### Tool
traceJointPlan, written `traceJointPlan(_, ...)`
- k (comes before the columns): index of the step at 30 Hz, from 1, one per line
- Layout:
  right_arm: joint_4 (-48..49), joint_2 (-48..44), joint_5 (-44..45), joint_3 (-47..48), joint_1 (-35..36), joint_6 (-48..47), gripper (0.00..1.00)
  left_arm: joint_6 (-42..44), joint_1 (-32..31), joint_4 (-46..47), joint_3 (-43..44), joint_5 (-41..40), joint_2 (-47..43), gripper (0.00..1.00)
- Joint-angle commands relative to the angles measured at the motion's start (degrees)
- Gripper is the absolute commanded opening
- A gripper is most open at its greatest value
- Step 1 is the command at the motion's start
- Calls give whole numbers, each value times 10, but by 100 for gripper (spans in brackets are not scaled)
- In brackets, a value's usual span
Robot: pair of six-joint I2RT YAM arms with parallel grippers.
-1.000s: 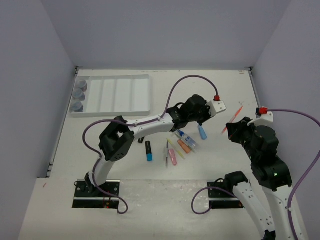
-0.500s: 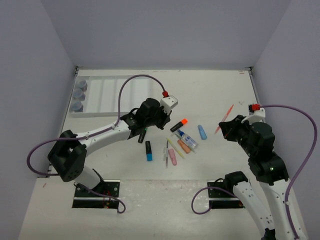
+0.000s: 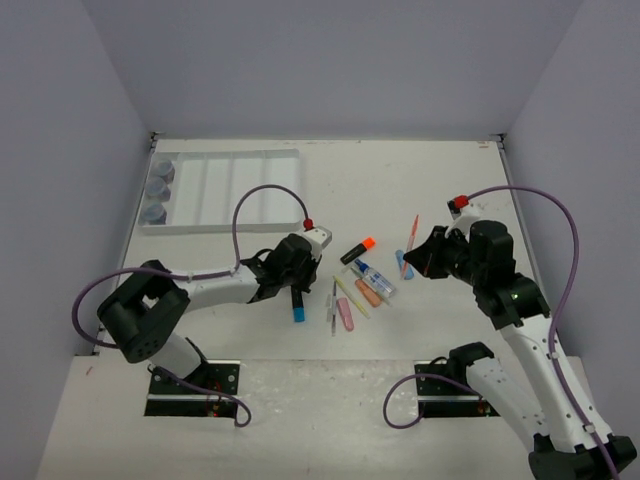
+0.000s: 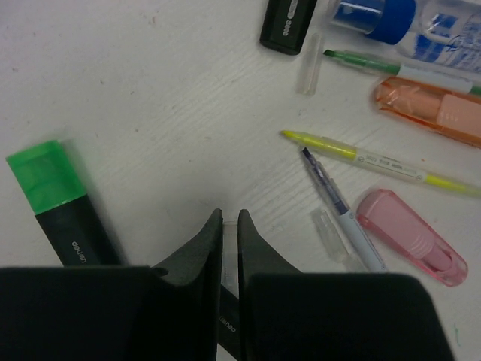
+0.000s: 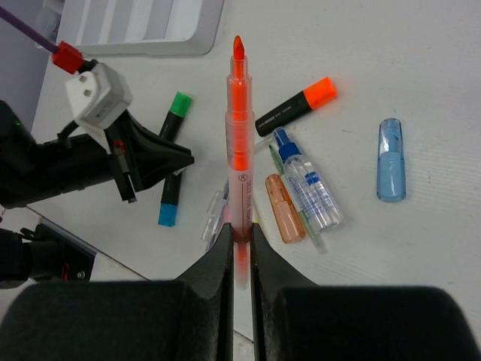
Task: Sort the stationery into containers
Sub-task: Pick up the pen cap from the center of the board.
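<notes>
The right gripper (image 5: pixel 240 235) is pinching an orange pen (image 5: pixel 238 128) by one end. That end grip may be letting it swing or slip before reaching the white tray (image 3: pixel 220 226), well apart at far left. The left gripper (image 4: pixel 231 219) is hovering closed on a small clear cap, and its wrist view is showing that.

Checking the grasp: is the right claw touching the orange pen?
Touching. The right wrist view shows the right claw shut on the orange pen, its barrel pinched on both sides.
</notes>
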Motion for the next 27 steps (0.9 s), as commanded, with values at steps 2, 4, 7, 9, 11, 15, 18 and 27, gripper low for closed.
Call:
traceJointPlan(2,21,-8,-19,2,5,-17,0,-50,1,82,9,-56,54,0)
traceJointPlan(4,22,-10,-18,-1,6,-17,0,-53,1,82,23,-62,72,0)
traceJointPlan(7,23,-11,-18,-2,7,-17,0,-61,2,74,33,-75,90,0)
traceJointPlan(9,24,-12,-18,-3,7,-17,0,-61,2,73,39,-81,99,0)
traceJointPlan(11,23,-15,-18,-3,8,-17,0,-58,1,66,40,-83,103,9)
traceJointPlan(15,22,-19,-16,-3,8,-18,0,-52,1,62,37,-72,99,38)
traceJointPlan(18,22,-19,-17,-3,8,-17,0,-49,2,51,42,-72,89,51)
traceJointPlan(27,23,-20,-15,-2,8,-19,0,-59,-10,9,69,-84,29,100)
